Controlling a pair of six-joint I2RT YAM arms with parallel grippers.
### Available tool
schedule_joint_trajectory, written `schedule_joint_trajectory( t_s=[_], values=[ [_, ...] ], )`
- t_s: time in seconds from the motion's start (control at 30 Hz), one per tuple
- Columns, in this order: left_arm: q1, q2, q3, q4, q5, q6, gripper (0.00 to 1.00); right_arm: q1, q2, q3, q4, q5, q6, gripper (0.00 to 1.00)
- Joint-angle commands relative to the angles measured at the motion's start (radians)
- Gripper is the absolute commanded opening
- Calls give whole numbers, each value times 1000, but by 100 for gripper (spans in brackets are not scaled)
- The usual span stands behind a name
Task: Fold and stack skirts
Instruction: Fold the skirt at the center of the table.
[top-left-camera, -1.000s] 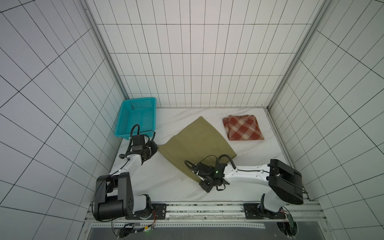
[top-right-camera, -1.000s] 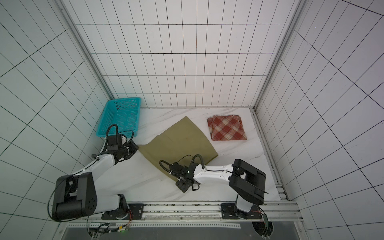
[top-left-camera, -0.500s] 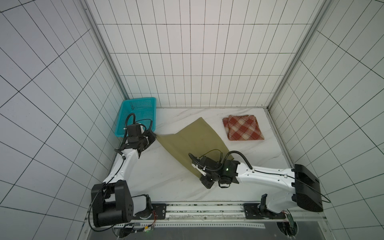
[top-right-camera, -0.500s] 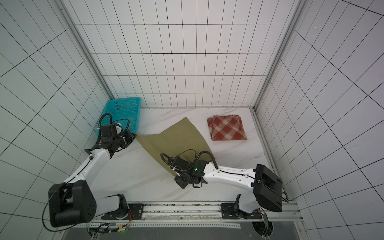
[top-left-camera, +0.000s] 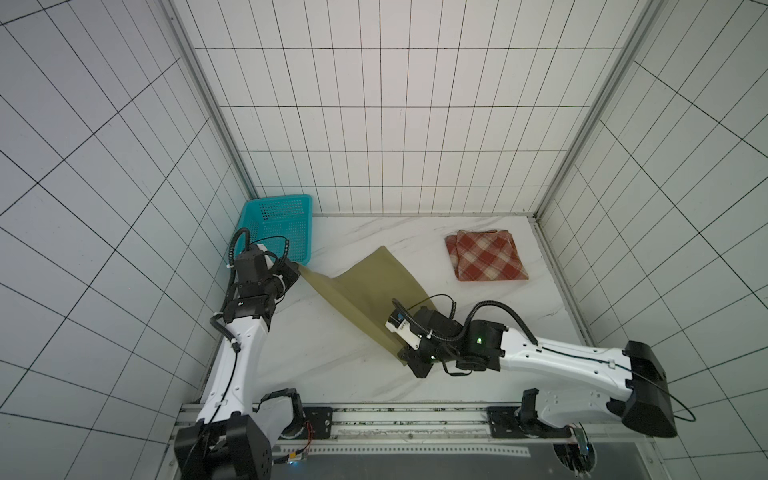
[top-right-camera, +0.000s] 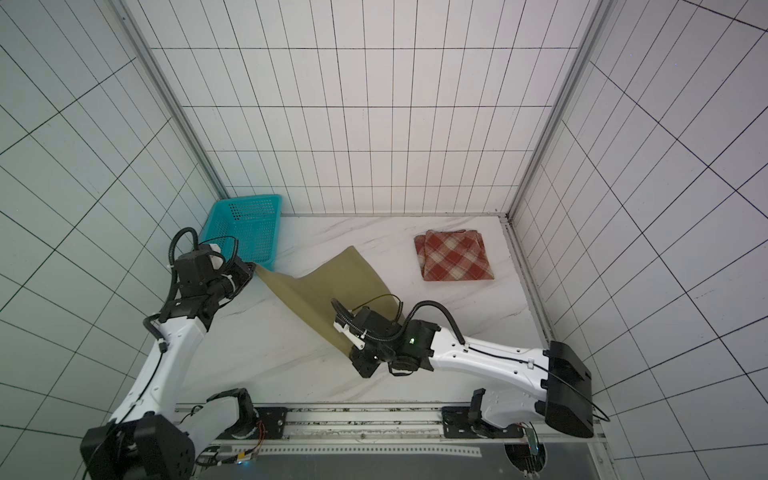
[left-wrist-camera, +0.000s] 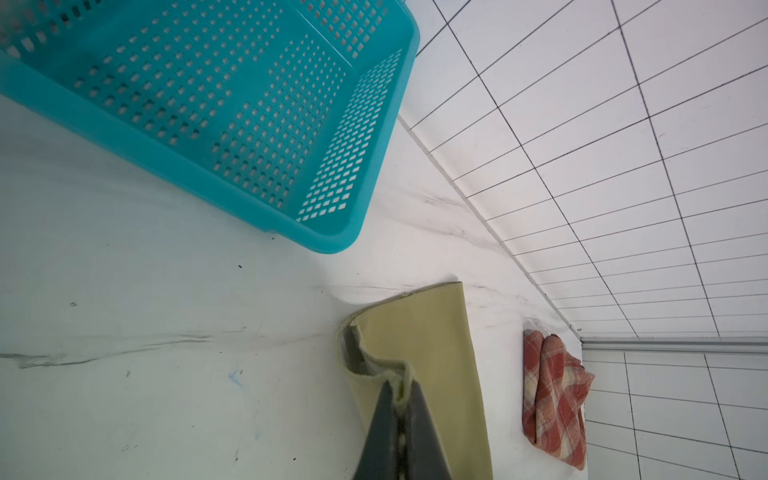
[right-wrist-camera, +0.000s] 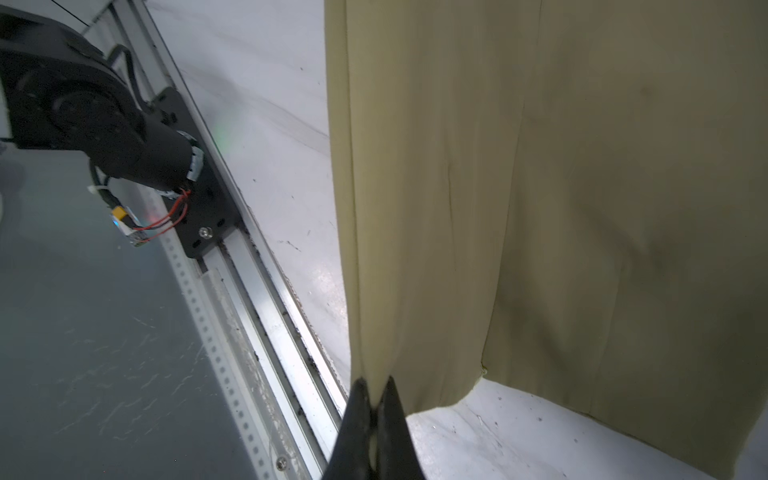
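Note:
The olive-khaki skirt (top-left-camera: 365, 286) (top-right-camera: 328, 286) is stretched between my two grippers and lifted partly off the white table in both top views. My left gripper (top-left-camera: 298, 270) (left-wrist-camera: 400, 388) is shut on one corner of the khaki skirt (left-wrist-camera: 440, 353), close to the basket. My right gripper (top-left-camera: 402, 360) (right-wrist-camera: 376, 386) is shut on another corner of the khaki skirt (right-wrist-camera: 540, 187), near the table's front. The rust-red and cream plaid skirt (top-left-camera: 484, 255) (top-right-camera: 453, 257) (left-wrist-camera: 548, 395) lies folded at the back right, apart from both grippers.
A teal perforated basket (top-left-camera: 276, 226) (top-right-camera: 245, 228) (left-wrist-camera: 216, 124) stands in the back left corner, right beside my left gripper. Tiled walls (top-left-camera: 395, 124) close in three sides. A metal rail (top-left-camera: 395, 419) (right-wrist-camera: 257, 291) runs along the table's front edge.
Both grippers have risen and moved apart, lifting the khaki skirt's near edge and pulling it taut. The left gripper moved back toward the basket; the right gripper rose almost straight up.

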Motion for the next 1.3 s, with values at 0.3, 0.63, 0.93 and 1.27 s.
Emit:
schedule_joint_trajectory(
  t_s=[0.3,0.63,0.93,1.27],
  values=[
    [53,-22,54,-36,-62,32,0,25,-5,-52,69,-158,-6,0],
    [54,-20,72,-39,-73,39,0,26,-28,-170,217,-274,30,0],
    [-77,84,119,43,-158,9,0,6,-89,-293,323,-308,92,0],
    [-316,327,228,117,-279,-21,0,-171,-237,-455,371,-405,175,0]
  ],
)
